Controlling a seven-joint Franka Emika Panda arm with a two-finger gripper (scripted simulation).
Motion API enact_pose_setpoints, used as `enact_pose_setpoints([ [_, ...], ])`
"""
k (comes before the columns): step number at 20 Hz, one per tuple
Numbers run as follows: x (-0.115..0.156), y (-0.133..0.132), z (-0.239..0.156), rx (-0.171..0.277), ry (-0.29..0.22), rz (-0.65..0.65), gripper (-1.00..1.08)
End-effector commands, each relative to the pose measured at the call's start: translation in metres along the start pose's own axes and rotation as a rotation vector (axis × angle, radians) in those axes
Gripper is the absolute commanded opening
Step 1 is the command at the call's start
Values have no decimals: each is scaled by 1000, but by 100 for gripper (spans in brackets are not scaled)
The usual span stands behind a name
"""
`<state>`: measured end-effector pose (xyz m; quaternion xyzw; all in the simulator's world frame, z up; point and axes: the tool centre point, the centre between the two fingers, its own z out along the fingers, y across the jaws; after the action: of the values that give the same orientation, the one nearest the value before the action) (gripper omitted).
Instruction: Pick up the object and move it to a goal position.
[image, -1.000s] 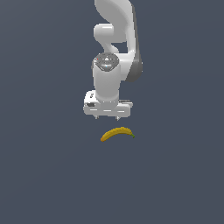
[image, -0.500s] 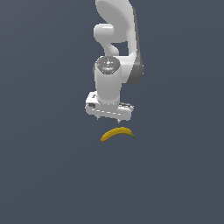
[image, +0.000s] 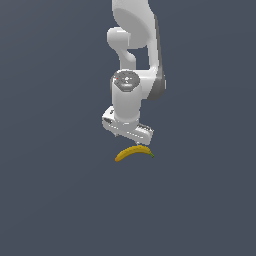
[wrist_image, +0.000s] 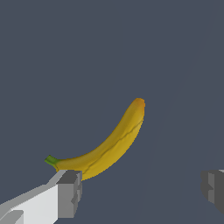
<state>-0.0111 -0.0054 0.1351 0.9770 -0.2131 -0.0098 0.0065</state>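
The object is a small curved yellow-orange banana (image: 132, 152) with a dark green tip, lying flat on the dark grey floor. In the wrist view the banana (wrist_image: 107, 145) arcs between and beyond the two fingers. My gripper (image: 129, 136) hangs just above and slightly behind it, pointing down. The gripper (wrist_image: 142, 192) is open, its grey fingertips (wrist_image: 70, 192) wide apart with nothing between them. One fingertip overlaps the banana's green-tipped end in the wrist view; whether they touch I cannot tell.
The white arm (image: 134, 60) rises from the gripper toward the top of the exterior view. A plain dark grey floor (image: 55, 200) surrounds the banana on all sides.
The gripper has come down toward the banana over the last second and turned slightly. The banana has not moved.
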Motion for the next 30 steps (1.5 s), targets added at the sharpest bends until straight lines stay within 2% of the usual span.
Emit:
enact_pose_setpoints([
  [1,-1,-3,5,3,0,69,100],
  [30,-8,-31,56,21,3,837,100],
])
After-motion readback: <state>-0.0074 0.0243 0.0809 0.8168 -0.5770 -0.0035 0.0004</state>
